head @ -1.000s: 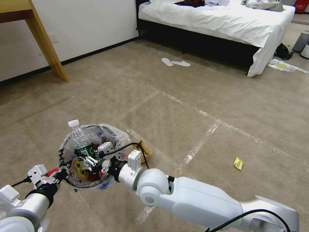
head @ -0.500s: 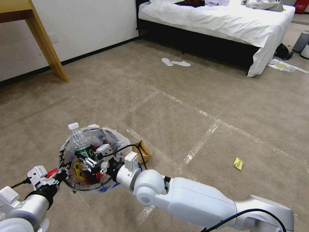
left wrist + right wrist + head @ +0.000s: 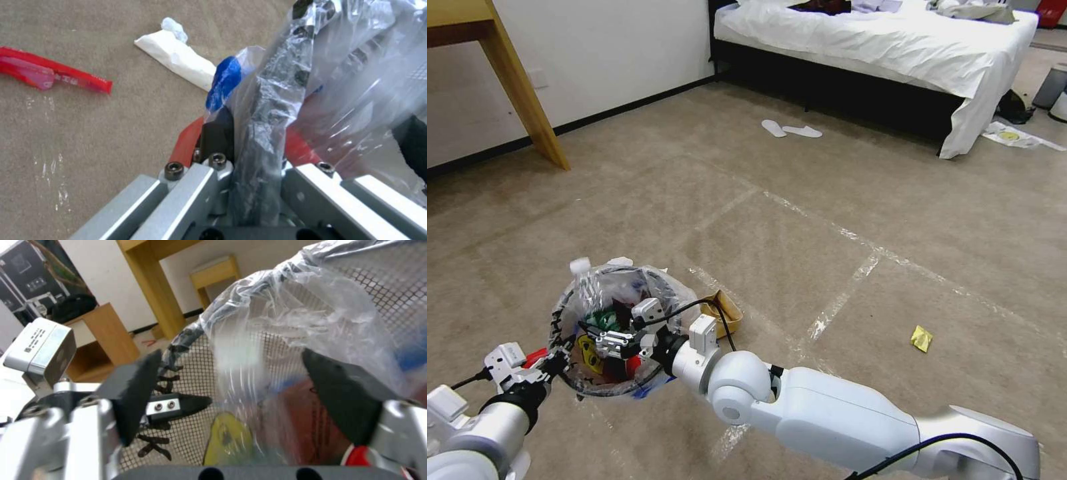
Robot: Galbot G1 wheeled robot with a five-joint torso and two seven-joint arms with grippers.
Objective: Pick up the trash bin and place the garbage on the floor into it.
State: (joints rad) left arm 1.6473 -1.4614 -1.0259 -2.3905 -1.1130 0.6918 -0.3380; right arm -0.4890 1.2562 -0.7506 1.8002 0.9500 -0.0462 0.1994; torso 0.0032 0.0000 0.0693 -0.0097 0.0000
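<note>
Bin (image 3: 617, 327) sits lower left of the head view, lifted off the carpet, lined with a clear bag. Left gripper (image 3: 554, 363) at bin's near-left rim, jaws clamped on the rim; left wrist view shows the black rim and bag (image 3: 262, 110) pinched between the fingers (image 3: 213, 133). Right gripper (image 3: 610, 341) is inside the bin mouth, jaws apart; right wrist view shows both black pads (image 3: 133, 390) spread wide with the blurred clear bottle between them, mesh wall (image 3: 249, 350) and yellow mark (image 3: 227, 440) beyond. Bottle (image 3: 586, 283), just released, is dropping into the bin, white cap at the far-left rim, green label lower down. Red wrappers also in the bin. Box (image 3: 725, 312) on the floor just right of the bin. Yellow scrap (image 3: 921, 338) on the floor right of centre, well apart from the bin. Left wrist view: red wrapper (image 3: 53, 75) and white wad (image 3: 175, 58) on carpet, upper left. Slippers (image 3: 791, 129) near the bed (image 3: 894, 40), top of frame.
</note>
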